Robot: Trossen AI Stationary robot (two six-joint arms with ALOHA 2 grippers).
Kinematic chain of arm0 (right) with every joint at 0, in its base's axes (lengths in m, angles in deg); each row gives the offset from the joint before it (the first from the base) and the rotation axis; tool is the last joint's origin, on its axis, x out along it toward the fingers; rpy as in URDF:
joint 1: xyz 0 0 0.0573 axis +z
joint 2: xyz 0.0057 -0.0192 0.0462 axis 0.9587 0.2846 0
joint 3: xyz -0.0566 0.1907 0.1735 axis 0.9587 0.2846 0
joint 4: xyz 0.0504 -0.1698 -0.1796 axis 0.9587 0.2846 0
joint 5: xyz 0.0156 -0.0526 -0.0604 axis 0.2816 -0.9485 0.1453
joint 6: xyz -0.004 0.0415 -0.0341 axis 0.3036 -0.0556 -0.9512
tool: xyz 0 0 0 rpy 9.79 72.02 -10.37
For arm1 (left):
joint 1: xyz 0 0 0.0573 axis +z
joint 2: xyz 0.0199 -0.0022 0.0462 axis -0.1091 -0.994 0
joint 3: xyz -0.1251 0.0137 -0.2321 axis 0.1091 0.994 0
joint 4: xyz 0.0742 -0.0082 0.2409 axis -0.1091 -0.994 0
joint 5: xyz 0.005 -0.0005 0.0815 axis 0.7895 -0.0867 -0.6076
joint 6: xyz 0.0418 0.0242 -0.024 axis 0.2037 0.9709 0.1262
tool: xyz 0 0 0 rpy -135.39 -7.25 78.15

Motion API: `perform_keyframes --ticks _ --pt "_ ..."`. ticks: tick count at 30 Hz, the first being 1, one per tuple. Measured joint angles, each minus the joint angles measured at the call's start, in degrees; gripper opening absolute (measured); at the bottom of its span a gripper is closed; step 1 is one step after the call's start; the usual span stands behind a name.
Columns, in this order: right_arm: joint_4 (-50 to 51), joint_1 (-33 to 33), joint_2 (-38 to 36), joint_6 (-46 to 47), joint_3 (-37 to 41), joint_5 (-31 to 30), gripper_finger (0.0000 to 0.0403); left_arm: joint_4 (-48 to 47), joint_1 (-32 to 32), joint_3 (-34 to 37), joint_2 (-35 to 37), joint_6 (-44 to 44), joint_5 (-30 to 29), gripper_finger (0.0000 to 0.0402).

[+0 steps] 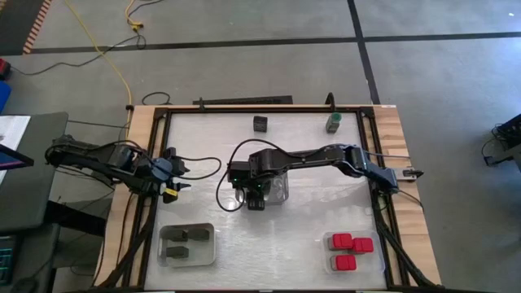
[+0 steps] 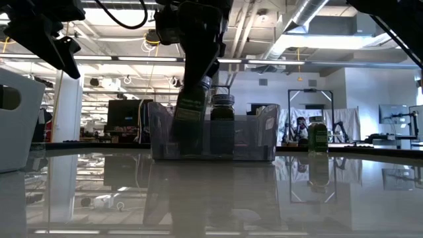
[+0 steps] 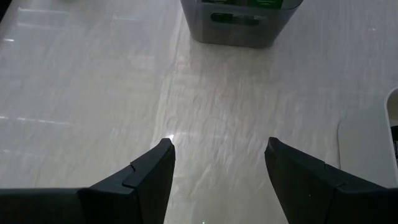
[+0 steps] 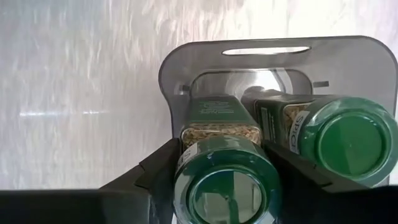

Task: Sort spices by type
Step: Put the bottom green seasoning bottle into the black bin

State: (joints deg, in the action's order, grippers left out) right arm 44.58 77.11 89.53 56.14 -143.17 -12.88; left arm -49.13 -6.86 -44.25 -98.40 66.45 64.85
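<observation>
My right gripper (image 1: 256, 194) is over the clear grey tray (image 1: 279, 192) at the table's middle, shut on a green-lidded spice jar (image 4: 225, 180). A second green-lidded jar (image 4: 345, 140) sits beside it in the same tray (image 4: 186, 62). In the low view the held jar (image 2: 192, 109) leans, while the other (image 2: 223, 109) stands upright. One dark container (image 1: 260, 124) and one green-lidded jar (image 1: 334, 122) stand near the far edge. My left gripper (image 1: 175, 183) hovers open near the left edge, touching nothing. My right gripper pinches the jar between its two fingers (image 4: 158, 168), just below the green lid (image 4: 214, 142). It comes from above, pointing down. The jar is tilted, with its lower end (image 2: 182, 142) inside the tray. Whether it rests on the tray floor I cannot tell.
A tray (image 1: 187, 242) at the near left holds dark containers. A tray (image 1: 348, 251) at the near right holds red-topped ones. The black frame rails (image 1: 244, 104) border the tabletop. Bare table lies between the trays, and in front of my left gripper (image 3: 217, 162).
</observation>
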Motion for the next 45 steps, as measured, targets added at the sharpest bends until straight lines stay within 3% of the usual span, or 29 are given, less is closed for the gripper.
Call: perform_keyframes --ticks 8,45 --pt "-1.0 0.0 0.0 0.0 0.0 0.0 0.0244 0.0 0.0 0.0 0.0 0.0 0.0 0.024" --pt "-2.6 0.0 0.0 -0.2 0.0 0.0 0.0242 0.0 0.0 0.0 0.0 0.0 0.0 0.024"
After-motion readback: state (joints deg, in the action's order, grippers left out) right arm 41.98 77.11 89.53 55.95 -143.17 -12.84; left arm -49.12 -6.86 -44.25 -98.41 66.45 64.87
